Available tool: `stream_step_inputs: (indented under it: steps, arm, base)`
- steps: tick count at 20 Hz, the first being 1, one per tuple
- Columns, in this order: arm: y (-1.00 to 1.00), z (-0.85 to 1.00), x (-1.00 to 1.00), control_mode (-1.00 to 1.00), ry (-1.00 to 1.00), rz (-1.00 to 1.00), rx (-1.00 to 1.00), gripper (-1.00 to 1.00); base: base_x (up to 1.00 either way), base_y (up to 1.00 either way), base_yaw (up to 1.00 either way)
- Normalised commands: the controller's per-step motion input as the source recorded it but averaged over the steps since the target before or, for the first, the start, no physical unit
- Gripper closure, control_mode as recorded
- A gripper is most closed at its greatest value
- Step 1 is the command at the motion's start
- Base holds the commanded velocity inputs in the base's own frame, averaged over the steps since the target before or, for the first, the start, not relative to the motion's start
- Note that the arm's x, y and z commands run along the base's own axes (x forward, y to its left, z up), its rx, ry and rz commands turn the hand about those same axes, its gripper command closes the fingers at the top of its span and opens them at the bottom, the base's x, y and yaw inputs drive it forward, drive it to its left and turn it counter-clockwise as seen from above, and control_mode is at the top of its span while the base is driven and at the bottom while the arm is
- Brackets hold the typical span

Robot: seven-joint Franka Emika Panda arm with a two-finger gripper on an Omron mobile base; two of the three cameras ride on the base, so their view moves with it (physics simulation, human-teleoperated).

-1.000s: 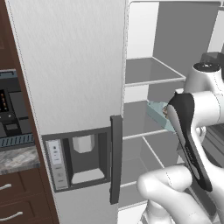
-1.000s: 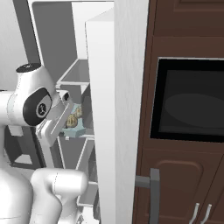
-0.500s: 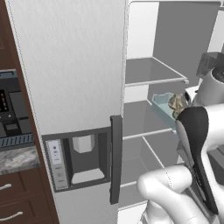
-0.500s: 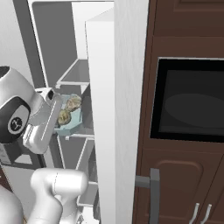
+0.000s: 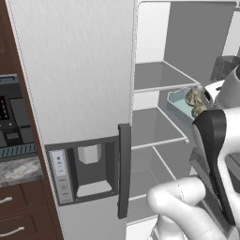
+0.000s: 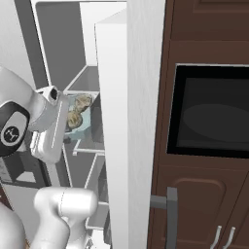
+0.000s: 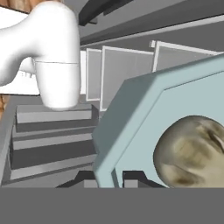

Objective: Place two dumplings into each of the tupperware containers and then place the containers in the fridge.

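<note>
Clamped on the near rim of the pale blue-teal tupperware container (image 7: 131, 127): gripper (image 7: 116, 178), its two dark fingertips (image 7: 83, 178) showing at the bottom of the hand view, one each side of the tub's wall, jaws nearly together with only that thin wall between them. Held tilted in the hand view, cut corner toward the camera, with one dumpling (image 7: 192, 151) lying inside just beyond the grip, lumpy and beige-green.

From the left base view: same container (image 5: 180, 104) carried in the air inside the open fridge (image 5: 79, 70), at the right side of the compartment, between the upper white shelf (image 5: 159, 77) and the next shelf below, nearer the front edge of those shelves than the back wall. Two dumplings (image 5: 194, 97) visible in it, side by side against the end closest to the hand. Touching neither shelf as far as can be told.

From the right base view: tub (image 6: 80, 116) seen just past the white wrist, in front of the shelf edge, both dumplings (image 6: 82, 101) sitting in it, one above the other in that view. Fridge door (image 6: 129, 121) standing open to the right of it, edge-on.
</note>
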Motion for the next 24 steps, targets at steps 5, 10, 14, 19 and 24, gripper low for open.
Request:
stream_step_inputs:
  steps: [5,10,14,19,24]
  arm:
    - [0.01,0.26,0.29,-1.00,-0.29,0.04,0.00,1.00]
    - [-0.04,0.09,1.00,-1.00,-0.02,0.08,0.04,1.00]
    - [-0.31,0.05,0.99,-1.00,0.05,0.15,0.00,1.00]
    - [0.04,0.00,0.97,-1.00,0.00,0.01,0.00,1.00]
    - [0.01,0.00,0.99,-1.00,0.00,0.00,0.02,1.00]
  base:
    - [0.00,0.00,0.00]
    - [0.00,0.00,0.00]
    - [0.00,0.00,0.00]
    - [0.00,0.00,0.00]
    - [0.00,0.00,0.00]
